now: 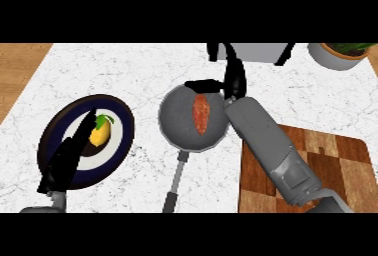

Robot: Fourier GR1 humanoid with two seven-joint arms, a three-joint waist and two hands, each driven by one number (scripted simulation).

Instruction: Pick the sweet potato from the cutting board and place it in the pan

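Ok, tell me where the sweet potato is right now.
In the head view the sweet potato lies inside the grey pan at the counter's middle, left of the cutting board and right of the plate, with the right hand just above it.

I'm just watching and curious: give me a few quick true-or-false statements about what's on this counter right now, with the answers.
1. The sweet potato lies inside the pan. True.
2. The cutting board holds a lemon. False: the yellow fruit sits on the plate.
3. The right hand is at the pan's far rim. True.
4. The pan's handle points away from the robot. False: it points toward the robot.
5. The left hand is over the cutting board. False: it is over the plate.
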